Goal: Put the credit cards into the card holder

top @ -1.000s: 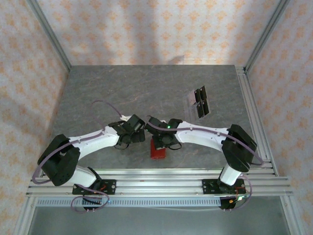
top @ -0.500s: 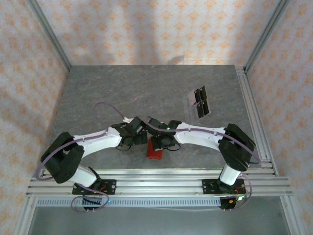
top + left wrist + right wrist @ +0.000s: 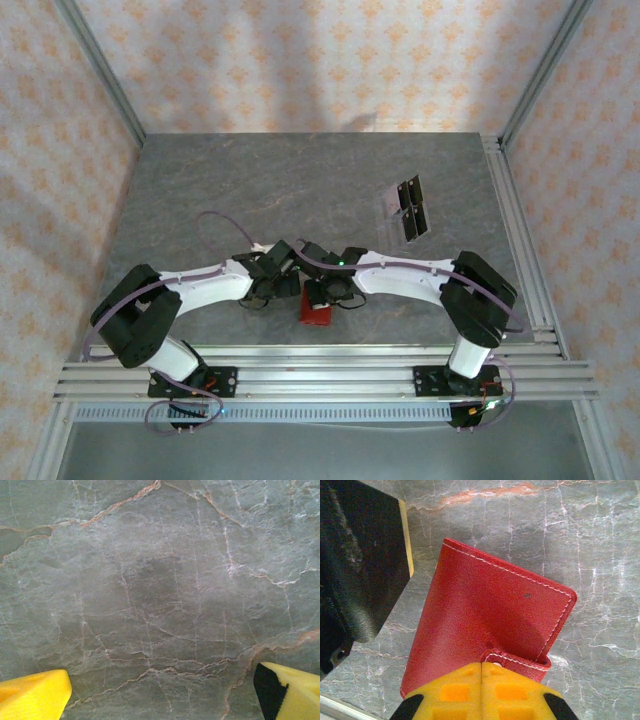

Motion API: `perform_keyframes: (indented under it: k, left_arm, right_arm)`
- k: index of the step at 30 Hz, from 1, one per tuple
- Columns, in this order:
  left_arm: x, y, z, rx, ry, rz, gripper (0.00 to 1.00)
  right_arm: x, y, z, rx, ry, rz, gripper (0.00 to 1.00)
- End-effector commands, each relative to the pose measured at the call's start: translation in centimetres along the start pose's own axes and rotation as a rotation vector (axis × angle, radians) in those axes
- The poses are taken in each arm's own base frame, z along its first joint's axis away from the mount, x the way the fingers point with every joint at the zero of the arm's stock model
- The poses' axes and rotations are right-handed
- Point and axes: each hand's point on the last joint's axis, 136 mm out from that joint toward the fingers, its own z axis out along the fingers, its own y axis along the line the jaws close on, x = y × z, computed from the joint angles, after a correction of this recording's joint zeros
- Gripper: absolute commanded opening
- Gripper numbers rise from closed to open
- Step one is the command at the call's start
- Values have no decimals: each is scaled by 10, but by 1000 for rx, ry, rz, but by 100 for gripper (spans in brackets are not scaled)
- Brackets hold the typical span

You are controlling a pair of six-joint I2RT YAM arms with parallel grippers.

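The card holder is a red folded wallet lying near the table's front edge. In the right wrist view the card holder has its snap tab at my right gripper, whose yellow fingers are shut together on the tab's end. The right gripper sits right over the wallet. My left gripper is just left of it, its black body close beside the wallet. The left gripper is open wide over bare stone. The credit cards lie together at the back right.
The grey marbled table stretches behind both arms. Aluminium rails run along the near edge, just in front of the wallet, and a rail borders the right side. Patterned walls close in the back and sides.
Both arms have drawn a little toward the near edge, the left gripper closing in on the right one. The card holder has shifted slightly left and nearer with the right gripper.
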Motion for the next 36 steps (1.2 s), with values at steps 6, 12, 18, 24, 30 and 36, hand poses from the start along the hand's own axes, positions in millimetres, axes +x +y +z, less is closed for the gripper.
perform_keyframes:
  k: [6, 12, 18, 24, 30, 36]
  left_arm:
    - [8, 7, 5, -40, 6, -28, 97]
    - [1, 14, -4, -71, -32, -61, 97]
    - [1, 12, -2, -65, -23, -58, 97]
    - [2, 11, -1, -64, -21, -56, 97]
    - [3, 12, 1, -67, -16, -55, 97]
    - [5, 13, 4, -72, -10, -56, 97]
  right_arm:
    - [10, -12, 25, 43, 45, 21, 0]
    - [16, -19, 30, 57, 56, 32, 0]
    - [11, -16, 24, 45, 37, 33, 0]
    - [-2, -5, 4, 5, -12, 38, 0]
    - [-8, 1, -6, -15, -34, 35, 0]
    - [-11, 6, -3, -33, -38, 34, 0]
